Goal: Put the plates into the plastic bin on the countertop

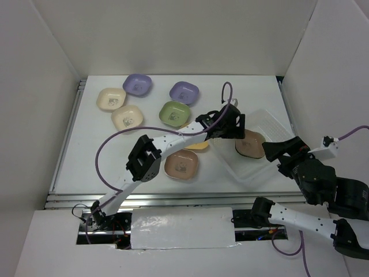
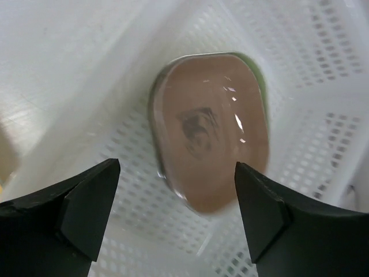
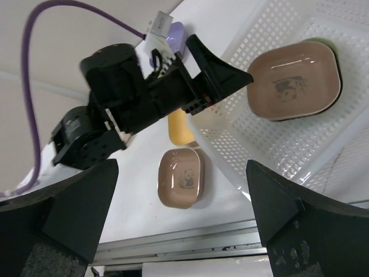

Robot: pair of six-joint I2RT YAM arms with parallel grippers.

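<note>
Left gripper (image 2: 176, 196) open above brown plate (image 2: 210, 138) in plastic bin (image 2: 323, 69); right gripper (image 3: 181, 208) open, empty. Plates (image 1: 181, 164) judged stiff, light, slick: rim to be pinched.

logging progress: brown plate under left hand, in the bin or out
In. The brown rounded-square plate lies within the walls of the clear perforated plastic bin, under the open left hand.

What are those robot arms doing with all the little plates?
They are emptying the plastic bin. The left gripper hangs open over a brown plate lying in the bin, on top of a green plate. The right gripper is open nearby. Seven more plates sit on the countertop.
</note>
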